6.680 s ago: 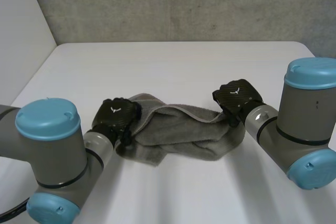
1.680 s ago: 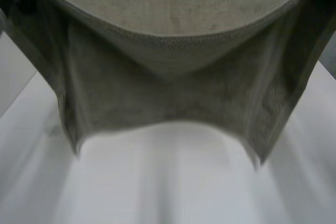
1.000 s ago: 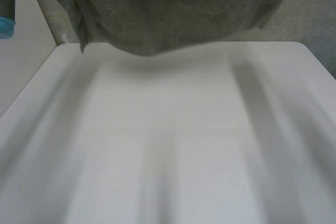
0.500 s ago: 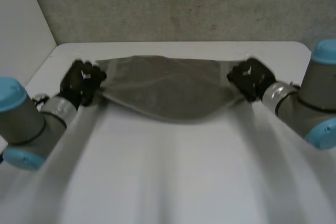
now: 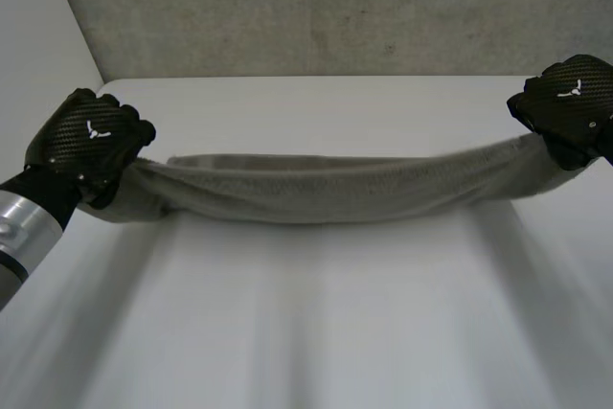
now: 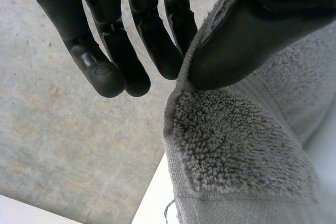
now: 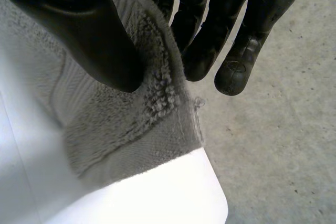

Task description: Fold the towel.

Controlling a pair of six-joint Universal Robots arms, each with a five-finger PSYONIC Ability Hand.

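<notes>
A grey towel (image 5: 326, 189) hangs stretched in a shallow sag between my two hands, above the white table (image 5: 316, 332). My left hand (image 5: 86, 146) holds its left end, and in the left wrist view the thumb (image 6: 247, 45) pinches a corner of the towel (image 6: 236, 150) against the fingers (image 6: 131, 40). My right hand (image 5: 570, 107) holds the right end at the table's right edge. In the right wrist view its thumb (image 7: 84, 35) presses the towel's corner (image 7: 136, 124) against the fingers (image 7: 210, 30).
A grey concrete wall (image 5: 326, 7) rises behind the table's far edge. A white panel (image 5: 38, 45) stands at the far left. The table's rounded corner (image 7: 210, 203) lies under the right hand.
The towel was swung high, then came down spread over the far table half a second ago. Both hands have since pulled apart and toward me, drawing it into a taut narrow band.
</notes>
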